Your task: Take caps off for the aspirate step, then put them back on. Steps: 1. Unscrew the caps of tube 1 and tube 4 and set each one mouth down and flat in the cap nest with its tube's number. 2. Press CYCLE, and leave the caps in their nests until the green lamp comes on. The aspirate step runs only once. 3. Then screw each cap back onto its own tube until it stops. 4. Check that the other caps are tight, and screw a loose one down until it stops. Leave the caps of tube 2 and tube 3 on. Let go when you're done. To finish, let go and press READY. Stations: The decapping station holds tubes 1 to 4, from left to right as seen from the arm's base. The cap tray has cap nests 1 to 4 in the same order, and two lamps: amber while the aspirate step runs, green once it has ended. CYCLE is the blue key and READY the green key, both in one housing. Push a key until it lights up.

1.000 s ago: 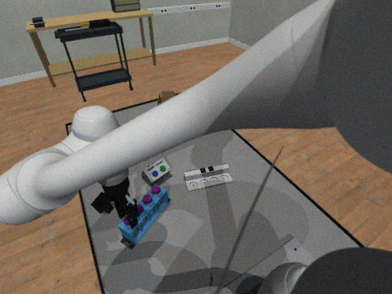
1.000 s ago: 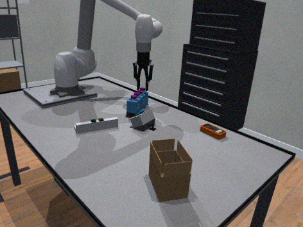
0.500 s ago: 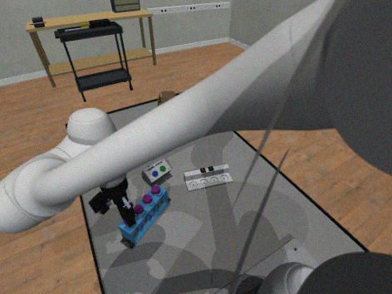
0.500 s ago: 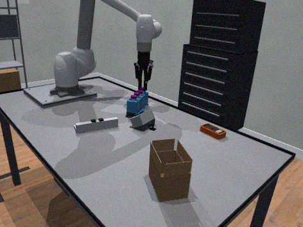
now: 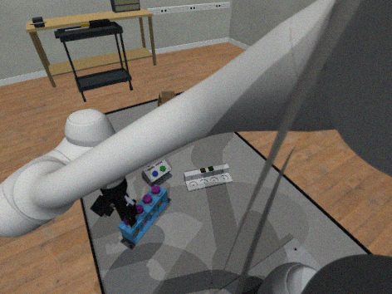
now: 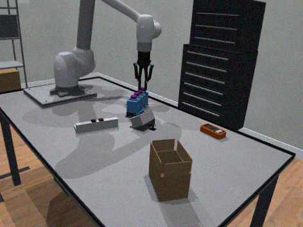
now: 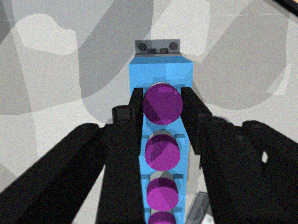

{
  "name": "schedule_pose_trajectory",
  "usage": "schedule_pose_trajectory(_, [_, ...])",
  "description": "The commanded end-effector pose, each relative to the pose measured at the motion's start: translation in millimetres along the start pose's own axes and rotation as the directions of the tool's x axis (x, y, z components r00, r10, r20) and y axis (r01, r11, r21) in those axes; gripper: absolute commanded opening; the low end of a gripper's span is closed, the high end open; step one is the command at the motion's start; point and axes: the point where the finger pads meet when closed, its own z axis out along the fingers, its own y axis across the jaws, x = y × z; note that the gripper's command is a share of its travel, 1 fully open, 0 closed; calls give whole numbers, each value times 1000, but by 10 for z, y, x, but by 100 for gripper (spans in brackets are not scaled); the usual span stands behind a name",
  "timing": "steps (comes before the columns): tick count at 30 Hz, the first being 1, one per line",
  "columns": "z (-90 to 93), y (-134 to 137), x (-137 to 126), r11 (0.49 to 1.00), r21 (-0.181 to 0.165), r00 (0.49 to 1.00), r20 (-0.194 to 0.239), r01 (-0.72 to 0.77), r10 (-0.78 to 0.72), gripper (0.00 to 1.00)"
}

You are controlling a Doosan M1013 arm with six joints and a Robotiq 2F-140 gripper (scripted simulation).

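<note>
The blue decapping station (image 5: 159,202) (image 6: 136,105) (image 7: 162,70) holds a row of tubes with purple caps. My gripper (image 5: 129,217) (image 6: 143,86) (image 7: 161,101) comes straight down over the end of the row nearest the back edge of the table. It is shut on tube 1's cap (image 7: 162,103), with one finger on each side. The three other caps (image 7: 162,152) (image 5: 147,198) sit on their tubes in front of it. The white cap tray (image 5: 208,173) (image 6: 86,126) lies apart with empty nests, and both lamps (image 5: 207,169) are dark. The key housing (image 5: 149,170) (image 6: 142,120) shows the blue key (image 5: 154,173) and the green key (image 5: 163,169) unlit.
An open cardboard box (image 6: 170,170) stands toward the table's front. An orange meter (image 6: 212,130) lies near the right edge. A black drawer cabinet (image 6: 225,64) stands behind the table. The arm's base plate (image 6: 48,94) is at the far left corner.
</note>
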Motion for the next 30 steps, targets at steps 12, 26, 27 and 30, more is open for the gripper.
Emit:
schedule_pose_trajectory(12, [-5, 5, 0, 963, -5, 963, -13, 269, -269, 41])
schedule_pose_trajectory(26, [-30, 6, 0, 1000, -1, 1000, -14, 10, -10, 41])
schedule_pose_trajectory(27, [-35, 6, 0, 1000, -1, 1000, -14, 10, -10, 41])
schedule_pose_trajectory(30, [-50, 6, 1, 1000, -1, 1000, -14, 10, -10, 41])
